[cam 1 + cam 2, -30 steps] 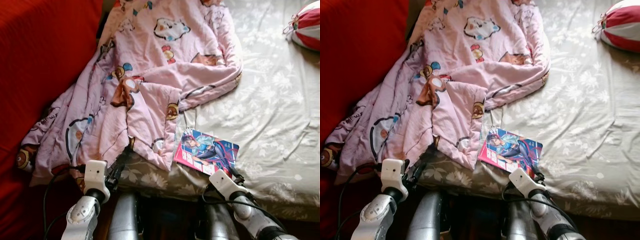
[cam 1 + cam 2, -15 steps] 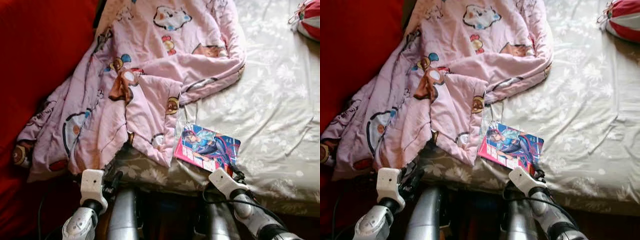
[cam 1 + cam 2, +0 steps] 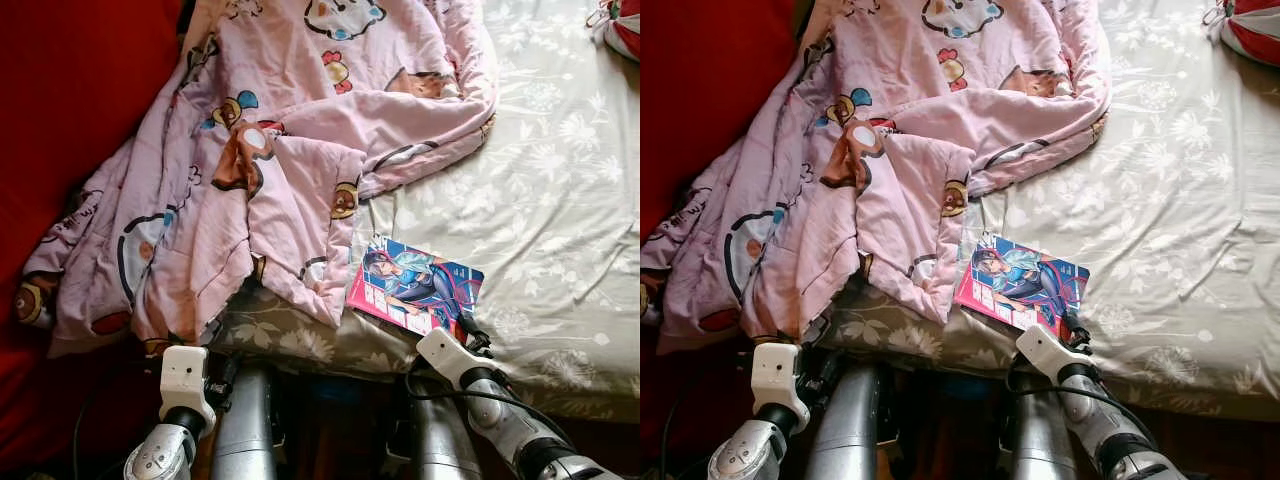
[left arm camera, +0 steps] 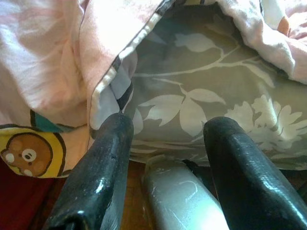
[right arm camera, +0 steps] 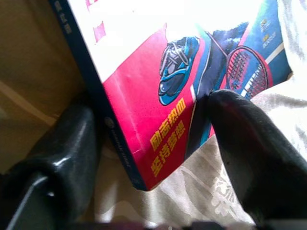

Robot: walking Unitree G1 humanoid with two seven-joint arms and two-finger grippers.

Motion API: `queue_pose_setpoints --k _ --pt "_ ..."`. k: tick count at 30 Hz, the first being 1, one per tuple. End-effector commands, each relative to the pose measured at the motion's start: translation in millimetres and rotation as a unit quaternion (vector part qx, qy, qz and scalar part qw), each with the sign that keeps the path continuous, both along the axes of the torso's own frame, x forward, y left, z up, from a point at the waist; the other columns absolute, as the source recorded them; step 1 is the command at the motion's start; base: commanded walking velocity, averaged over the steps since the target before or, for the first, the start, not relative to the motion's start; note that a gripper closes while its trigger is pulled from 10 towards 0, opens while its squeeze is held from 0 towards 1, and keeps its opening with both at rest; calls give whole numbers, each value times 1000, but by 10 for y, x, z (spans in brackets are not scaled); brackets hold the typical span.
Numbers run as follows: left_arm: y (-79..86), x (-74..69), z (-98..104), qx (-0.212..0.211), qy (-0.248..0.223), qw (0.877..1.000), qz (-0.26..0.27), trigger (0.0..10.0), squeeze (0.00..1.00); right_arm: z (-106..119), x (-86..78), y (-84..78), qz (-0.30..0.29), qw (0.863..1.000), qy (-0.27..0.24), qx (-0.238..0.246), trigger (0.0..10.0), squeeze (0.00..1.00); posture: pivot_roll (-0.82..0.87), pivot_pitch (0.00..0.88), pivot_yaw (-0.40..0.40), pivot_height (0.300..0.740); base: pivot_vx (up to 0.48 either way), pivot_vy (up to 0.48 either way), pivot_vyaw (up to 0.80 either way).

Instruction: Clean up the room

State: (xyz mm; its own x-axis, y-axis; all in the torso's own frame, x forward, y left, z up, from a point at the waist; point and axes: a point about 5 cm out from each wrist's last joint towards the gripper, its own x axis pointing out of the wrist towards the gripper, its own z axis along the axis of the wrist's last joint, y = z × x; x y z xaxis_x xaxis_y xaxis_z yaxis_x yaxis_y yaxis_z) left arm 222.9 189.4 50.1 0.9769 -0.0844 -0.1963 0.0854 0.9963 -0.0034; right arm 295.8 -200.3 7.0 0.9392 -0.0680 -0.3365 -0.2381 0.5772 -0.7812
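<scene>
A colourful book with a cartoon cover lies flat on the grey floral bed sheet, close to the bed's near edge. My right gripper is open at the book's near corner, and in the right wrist view that corner lies between the two black fingers. A pink cartoon-print blanket lies crumpled over the bed's left half and hangs off the edge. My left gripper is open and holds nothing, just below the hanging hem.
A red cloth surface runs along the left of the bed. A red-and-white striped cushion sits at the far right corner. My silver legs stand against the bed's near edge. The right half of the sheet is mostly bare.
My left gripper has drawn back and down from the blanket's hem. The right gripper has stayed at the book's corner. The camera has tilted slightly.
</scene>
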Motion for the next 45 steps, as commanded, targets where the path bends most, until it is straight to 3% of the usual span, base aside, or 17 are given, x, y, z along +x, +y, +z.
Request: queue_pose_setpoints --k 1,12,22,28,34,37,39,45 --pt "1 -98 -97 -5 26 1000 3 10000 0 -24 -29 -111 -31 999 15 4 0 0 180 428 14 622 0 0 0" --pt "-2 -40 -108 -4 28 1000 7 10000 0 -55 -40 -53 -15 999 33 19 0 0 170 404 9 622 0 0 0" --pt "-23 58 -108 -7 23 1000 5 10000 0 -187 -134 123 -6 995 72 71 0 0 164 377 12 622 0 0 0" --pt "-27 211 -108 -6 17 1000 3 10000 0 -207 -135 183 -24 989 85 118 0 0 155 313 15 622 0 0 0" --pt "-38 355 -92 -5 8 1000 3 10000 0 -200 -119 195 -48 979 92 173 0 0 147 257 13 622 0 0 0" --pt "-44 428 -74 -6 2 1000 4 10000 0 -207 -122 188 -73 970 94 211 0 0 141 226 12 622 0 0 0" --pt "-46 500 -54 -4 -6 1000 3 10000 0 -206 -120 185 -98 957 92 259 0 0 137 206 13 622 0 0 0" --pt "-46 613 -28 -3 -14 1000 3 10000 0 -179 -96 204 -114 938 81 317 0 0 127 163 18 622 0 0 0"
